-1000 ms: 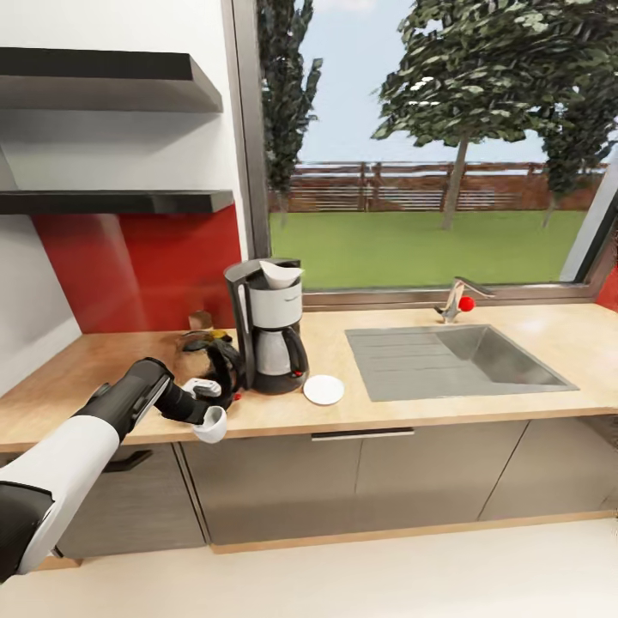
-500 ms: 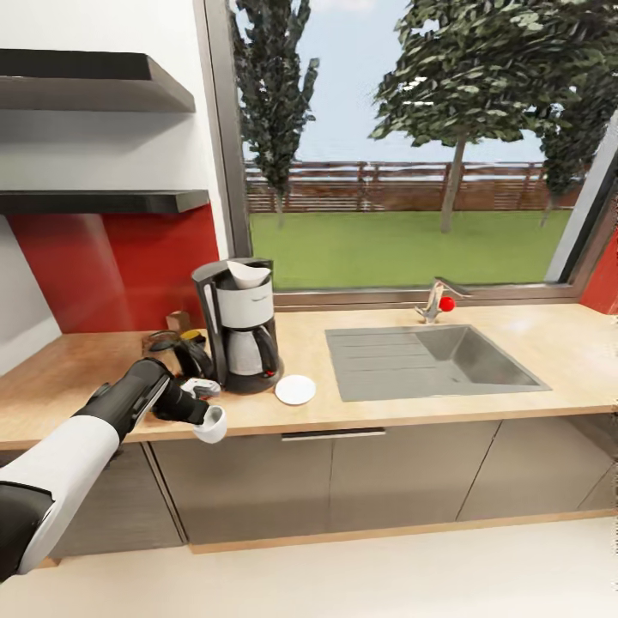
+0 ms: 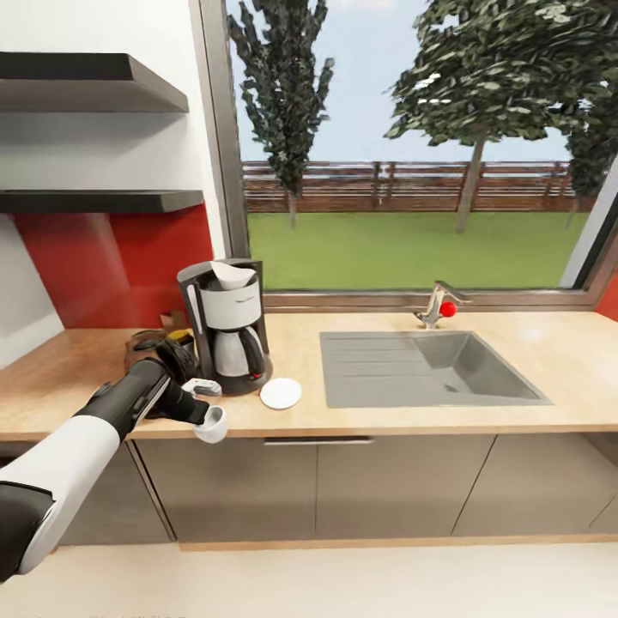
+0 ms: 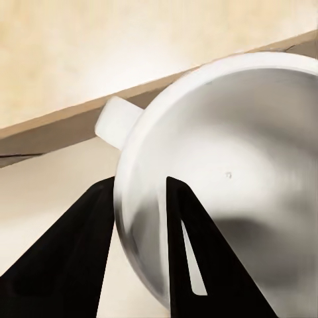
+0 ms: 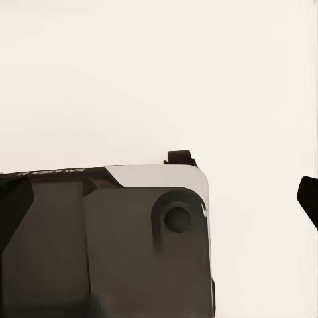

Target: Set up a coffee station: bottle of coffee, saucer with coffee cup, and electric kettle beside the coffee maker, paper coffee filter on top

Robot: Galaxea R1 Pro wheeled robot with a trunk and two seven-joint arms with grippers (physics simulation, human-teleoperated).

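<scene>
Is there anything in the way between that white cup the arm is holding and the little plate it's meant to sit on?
Nothing visible blocks it. The coffee cup hangs at the countertop front edge in the left gripper; the saucer lies bare, beside the coffee maker.

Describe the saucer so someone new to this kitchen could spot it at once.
Find the window above the countertop, then the tall black coffee maker to the left of the sink. The saucer lies flat at the machine's base, on its sink side: a plain white disc, empty, unlike the dark items around it.
</scene>
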